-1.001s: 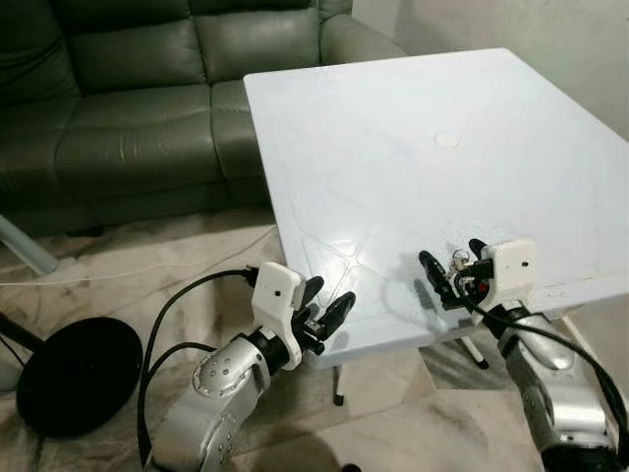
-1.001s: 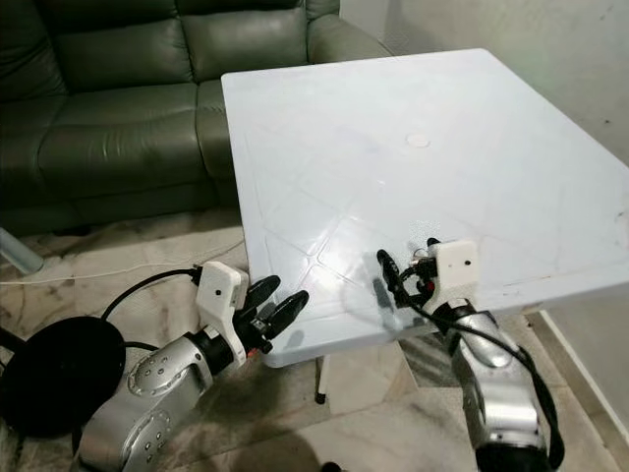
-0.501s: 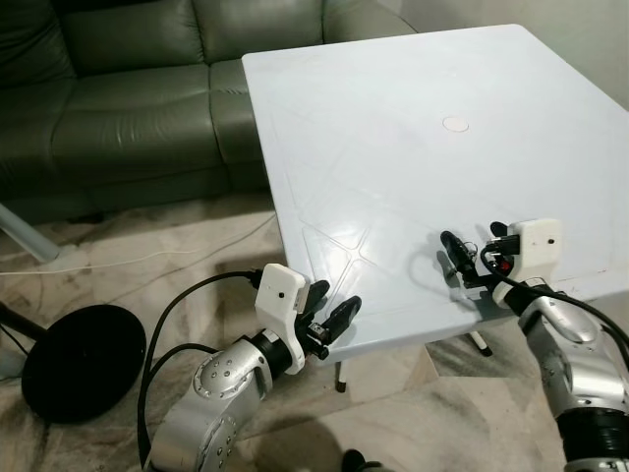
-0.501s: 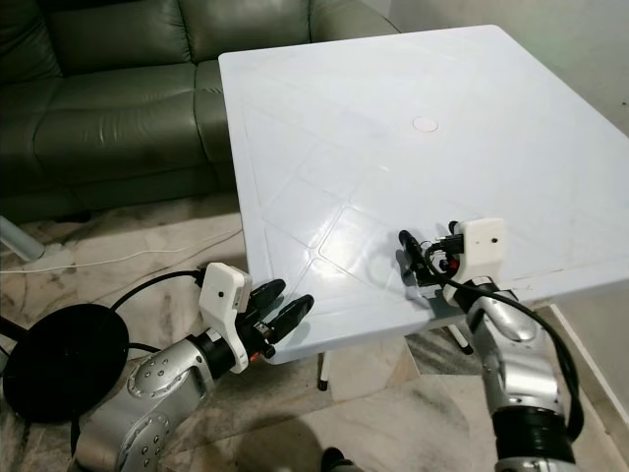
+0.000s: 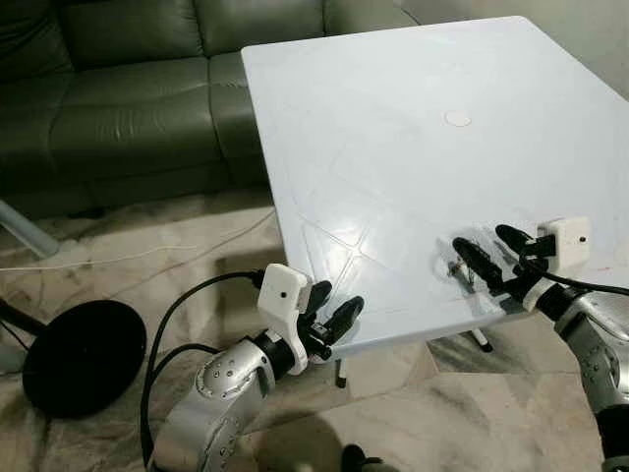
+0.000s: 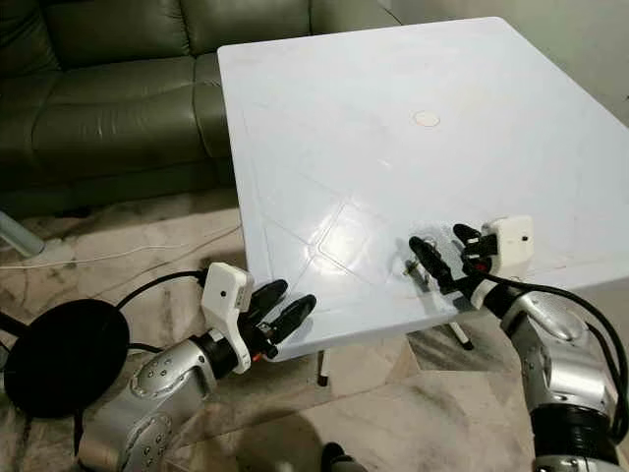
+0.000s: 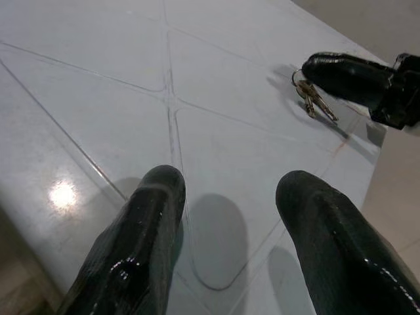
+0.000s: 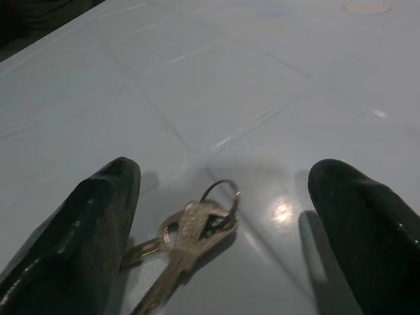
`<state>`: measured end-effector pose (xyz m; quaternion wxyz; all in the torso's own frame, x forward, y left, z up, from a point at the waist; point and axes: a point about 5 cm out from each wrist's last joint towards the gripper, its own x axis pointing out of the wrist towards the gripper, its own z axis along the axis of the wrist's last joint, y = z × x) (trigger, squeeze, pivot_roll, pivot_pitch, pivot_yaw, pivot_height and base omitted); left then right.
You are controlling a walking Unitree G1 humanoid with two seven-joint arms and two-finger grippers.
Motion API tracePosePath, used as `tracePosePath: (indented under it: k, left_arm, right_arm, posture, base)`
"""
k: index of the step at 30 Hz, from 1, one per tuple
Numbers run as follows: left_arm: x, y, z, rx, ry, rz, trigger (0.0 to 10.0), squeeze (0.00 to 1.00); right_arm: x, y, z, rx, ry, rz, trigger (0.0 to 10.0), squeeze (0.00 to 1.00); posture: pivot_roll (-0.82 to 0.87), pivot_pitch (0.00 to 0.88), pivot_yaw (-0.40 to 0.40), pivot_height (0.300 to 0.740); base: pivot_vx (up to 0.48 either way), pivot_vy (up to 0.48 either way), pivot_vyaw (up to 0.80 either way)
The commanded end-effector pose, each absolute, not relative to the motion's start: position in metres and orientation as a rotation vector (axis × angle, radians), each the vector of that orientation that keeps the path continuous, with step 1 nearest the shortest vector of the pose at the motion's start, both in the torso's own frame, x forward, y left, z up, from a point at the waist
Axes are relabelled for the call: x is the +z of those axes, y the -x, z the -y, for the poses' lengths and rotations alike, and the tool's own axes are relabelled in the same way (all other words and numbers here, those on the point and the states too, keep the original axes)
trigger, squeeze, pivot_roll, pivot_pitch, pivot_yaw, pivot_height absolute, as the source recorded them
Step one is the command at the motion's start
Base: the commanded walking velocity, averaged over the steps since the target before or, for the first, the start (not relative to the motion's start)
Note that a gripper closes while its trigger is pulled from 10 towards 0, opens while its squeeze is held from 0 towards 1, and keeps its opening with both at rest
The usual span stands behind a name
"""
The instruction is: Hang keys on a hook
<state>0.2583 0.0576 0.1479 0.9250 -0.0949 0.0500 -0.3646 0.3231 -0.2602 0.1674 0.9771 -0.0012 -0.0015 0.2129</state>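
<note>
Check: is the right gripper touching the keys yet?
Cannot tell. In the right wrist view the keys lie flat on the table between the open right gripper, but one key runs close against a finger.

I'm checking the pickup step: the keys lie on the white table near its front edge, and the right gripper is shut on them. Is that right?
Not quite. The right gripper is open, its fingers either side of the keys, which lie loose on the white table near its front edge. The right wrist view shows it.
</note>
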Motion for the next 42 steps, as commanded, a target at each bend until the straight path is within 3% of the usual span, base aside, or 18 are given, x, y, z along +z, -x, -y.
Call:
tracePosePath:
  k: [1,2,3,4,5,6,9,10,20,21,28,29,30,31,32,33,34,42]
  left_arm:
    - [0.15,-0.256,-0.057,-0.751,0.199,-0.1,10.0,0.0]
    - [0.15,-0.256,-0.057,-0.75,0.198,-0.1,10.0,0.0]
    - [0.15,-0.256,-0.057,-0.749,0.199,-0.1,10.0,0.0]
    - [0.15,-0.256,-0.057,-0.749,0.2,-0.099,10.0,0.0]
    - [0.15,-0.256,-0.057,-0.748,0.2,-0.099,10.0,0.0]
    - [0.15,-0.256,-0.057,-0.747,0.2,-0.098,10.0,0.0]
    - [0.151,-0.256,-0.057,-0.746,0.2,-0.098,10.0,0.0]
    - [0.151,-0.257,-0.057,-0.744,0.2,-0.097,10.0,0.0]
    - [0.15,-0.257,-0.057,-0.739,0.204,-0.098,10.0,0.0]
    - [0.15,-0.257,-0.057,-0.738,0.205,-0.098,10.0,0.0]
    - [0.15,-0.257,-0.057,-0.736,0.206,-0.098,10.0,0.0]
    - [0.15,-0.257,-0.057,-0.736,0.206,-0.098,10.0,0.0]
    - [0.15,-0.257,-0.057,-0.736,0.207,-0.098,10.0,0.0]
    - [0.15,-0.257,-0.057,-0.736,0.207,-0.098,10.0,0.0]
    - [0.15,-0.257,-0.057,-0.735,0.207,-0.098,10.0,0.0]
    - [0.15,-0.257,-0.057,-0.735,0.207,-0.098,10.0,0.0]
    - [0.15,-0.256,-0.057,-0.737,0.208,-0.097,10.0,0.0]
    - [0.151,-0.257,-0.056,-0.739,0.208,-0.095,10.0,0.0]
  right_arm:
    - [0.167,-0.32,0.257,0.454,-0.005,0.003,10.0,0.0]
    - [0.167,-0.32,0.257,0.457,-0.007,0.004,10.0,0.0]
    - [0.166,-0.32,0.255,0.466,-0.011,0.003,8.6,0.0]
    - [0.166,-0.32,0.254,0.47,-0.012,0.002,8.6,0.0]
    - [0.165,-0.32,0.253,0.476,-0.015,0.0,5.0,0.0]
    - [0.165,-0.319,0.253,0.484,-0.016,-0.001,0.5,0.0]
    - [0.165,-0.319,0.253,0.481,-0.016,-0.001,1.4,0.0]
    - [0.164,-0.319,0.252,0.494,-0.018,-0.004,0.0,0.0]
    - [0.165,-0.318,0.252,0.516,-0.005,-0.019,0.0,0.0]
    - [0.164,-0.319,0.253,0.507,0.001,-0.028,10.0,0.0]
    - [0.164,-0.321,0.257,0.491,0.01,-0.031,10.0,0.0]
    - [0.164,-0.321,0.258,0.491,0.011,-0.03,9.5,0.0]
    - [0.165,-0.321,0.259,0.488,0.012,-0.029,5.8,0.0]
    - [0.165,-0.321,0.26,0.484,0.014,-0.028,5.3,0.0]
    - [0.166,-0.32,0.262,0.48,0.015,-0.026,3.1,0.0]
    - [0.166,-0.32,0.263,0.479,0.015,-0.026,3.1,0.0]
    - [0.167,-0.32,0.266,0.463,0.023,-0.025,0.0,0.0]
    - [0.169,-0.319,0.274,0.448,0.023,-0.016,0.0,0.0]
  posture:
    - [0.04,0.259,0.022,0.74]
    - [0.04,0.259,0.022,0.74]
    - [0.04,0.259,0.022,0.74]
    - [0.04,0.259,0.022,0.74]
    - [0.04,0.259,0.022,0.74]
    - [0.04,0.257,0.021,0.74]
    - [0.04,0.257,0.021,0.74]
    - [0.04,0.258,0.02,0.74]
    - [0.04,0.257,0.016,0.74]
    - [0.04,0.259,0.015,0.74]
    - [0.04,0.26,0.014,0.74]
    - [0.04,0.26,0.014,0.74]
    - [0.04,0.26,0.014,0.74]
    - [0.04,0.26,0.014,0.74]
    - [0.04,0.258,0.015,0.74]
    - [0.04,0.258,0.015,0.74]
    - [0.04,0.261,0.016,0.74]
    - [0.04,0.26,0.016,0.74]
  base:
    - [0.0,0.0,0.0]
    - [0.0,0.0,0.0]
    - [0.0,0.0,0.0]
    - [0.0,0.0,0.0]
    - [0.0,0.0,0.0]
    - [0.0,0.0,0.0]
    - [0.0,0.0,0.0]
    - [0.0,0.0,0.0]
    - [0.0,0.0,0.0]
    - [0.0,0.0,0.0]
    - [0.0,0.0,0.0]
    - [0.0,0.0,0.0]
    - [0.0,0.0,0.0]
    - [0.0,0.0,0.0]
    - [0.0,0.0,0.0]
    - [0.0,0.0,0.0]
    - [0.0,0.0,0.0]
    - [0.0,0.0,0.0]
